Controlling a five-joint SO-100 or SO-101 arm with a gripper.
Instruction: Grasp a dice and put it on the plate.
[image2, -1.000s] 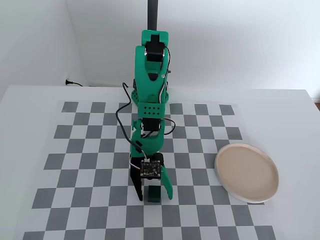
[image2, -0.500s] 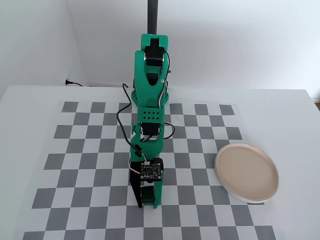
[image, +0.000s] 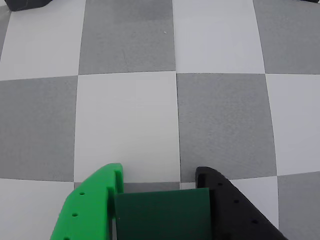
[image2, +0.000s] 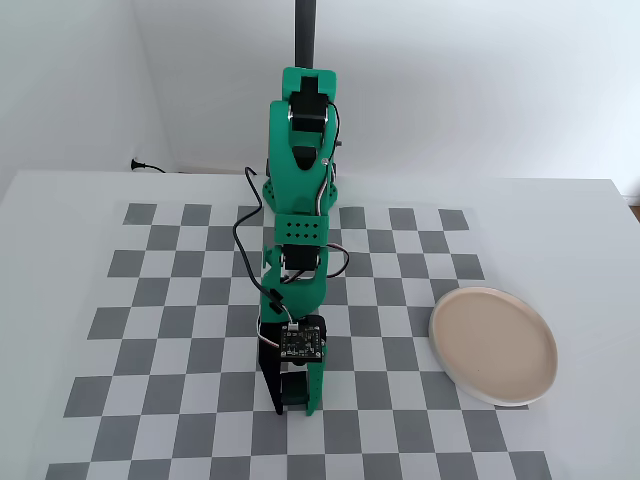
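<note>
In the wrist view the dark green dice (image: 162, 216) fills the gap between the bright green finger (image: 92, 207) on the left and the black finger (image: 230, 210) on the right. My gripper (image: 160, 176) is shut on it, both fingers pressed to its sides, low over the checkered mat. In the fixed view the gripper (image2: 295, 402) points down near the mat's front middle, and most of the dice shows between the fingers. The beige-pink plate (image2: 493, 346) lies empty to the right, about three squares from the gripper.
The green arm (image2: 300, 200) rises from the back middle of the checkered mat (image2: 160, 330), with a black cable looping at its left. A dark post stands behind the base. A white wall closes off the back and left.
One second ago the green finger stood spread apart from the dice. It has swung in and the jaws now clamp the dice. The arm has barely moved since half a second ago.
</note>
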